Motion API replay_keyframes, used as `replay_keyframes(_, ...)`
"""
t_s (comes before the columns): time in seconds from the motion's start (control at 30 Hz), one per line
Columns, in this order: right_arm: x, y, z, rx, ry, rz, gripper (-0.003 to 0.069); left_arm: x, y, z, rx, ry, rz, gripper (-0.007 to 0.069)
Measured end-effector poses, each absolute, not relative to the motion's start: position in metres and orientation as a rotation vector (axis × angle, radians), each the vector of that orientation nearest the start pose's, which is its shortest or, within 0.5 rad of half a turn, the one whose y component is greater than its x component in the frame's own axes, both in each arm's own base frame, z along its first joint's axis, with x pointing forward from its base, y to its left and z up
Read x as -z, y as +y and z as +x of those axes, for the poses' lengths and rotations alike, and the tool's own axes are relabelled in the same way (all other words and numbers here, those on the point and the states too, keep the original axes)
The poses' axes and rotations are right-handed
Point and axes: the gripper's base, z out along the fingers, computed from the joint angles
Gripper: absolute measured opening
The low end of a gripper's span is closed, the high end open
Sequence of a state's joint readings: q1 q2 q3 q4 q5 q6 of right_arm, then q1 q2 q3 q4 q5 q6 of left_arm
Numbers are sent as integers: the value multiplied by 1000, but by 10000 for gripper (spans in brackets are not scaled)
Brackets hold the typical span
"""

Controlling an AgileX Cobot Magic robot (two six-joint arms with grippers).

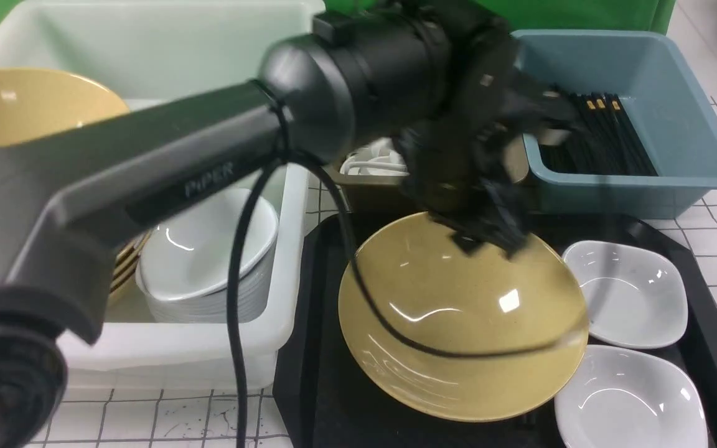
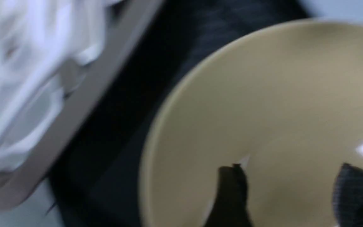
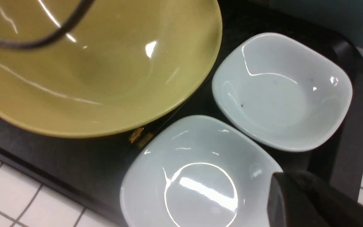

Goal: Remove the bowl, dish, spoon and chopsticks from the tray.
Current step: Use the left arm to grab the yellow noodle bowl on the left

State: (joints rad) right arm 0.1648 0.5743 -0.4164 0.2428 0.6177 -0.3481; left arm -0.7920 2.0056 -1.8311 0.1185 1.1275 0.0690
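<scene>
The mustard-yellow bowl (image 1: 458,317) sits on the black tray (image 1: 315,373), beside two white dishes (image 1: 626,292) (image 1: 629,398) on its right. My left gripper (image 1: 489,236) hangs over the bowl's far rim. In the blurred left wrist view the left gripper (image 2: 290,179) is open with only the bowl's inside (image 2: 263,94) between the fingers. Gold chopstick bands (image 3: 138,135) peek out between the bowl (image 3: 99,63) and the near dish (image 3: 200,176); the rest of the chopsticks are hidden. My right gripper (image 3: 298,198) shows as one dark mass over the near dish. No spoon shows on the tray.
A white bin (image 1: 284,236) at the left holds stacked yellow bowls and white bowls. An olive bin (image 1: 365,186) behind the tray holds white spoons. A blue bin (image 1: 676,180) at the back right holds black chopsticks. The left arm's cable drapes across the bowl.
</scene>
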Motion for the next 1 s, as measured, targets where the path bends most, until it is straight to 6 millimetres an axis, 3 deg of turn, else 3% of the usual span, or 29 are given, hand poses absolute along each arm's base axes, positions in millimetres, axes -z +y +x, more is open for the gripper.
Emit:
replay_keyframes(0.1, -257, 30, 102, -165, 2202, -425, 65, -265, -292, 330, -35, 2555, 1142, 533)
replay_keyframes(0.27, -256, 30, 102, -169, 2203, -423, 68, -241, -285, 346, -71, 2618, 1119, 561)
replay_keyframes(0.4, -251, 30, 102, -178, 2214, -416, 68, -215, -283, 356, -99, 2673, 1120, 509)
replay_keyframes(0.5, -250, 31, 101, -189, 2218, -410, 70, -200, -285, 358, -104, 2698, 1145, 359)
replay_keyframes(0.6, -250, 31, 102, -189, 2216, -409, 72, -206, -285, 358, -84, 2681, 1161, 229)
replay_keyframes(0.8, -251, 31, 102, -191, 2214, -407, 79, -216, -282, 357, -48, 2683, 1156, 207)
replay_keyframes(0.9, -251, 31, 102, -191, 2214, -407, 79, -238, -278, 350, 11, 2660, 1156, 116)
replay_keyframes(0.93, -251, 31, 102, -191, 2214, -407, 80, -255, -275, 347, 65, 2633, 1145, 62)
replay_keyframes(1.0, -251, 31, 102, -191, 2214, -407, 82, -273, -269, 344, 114, 2602, 1126, 25)
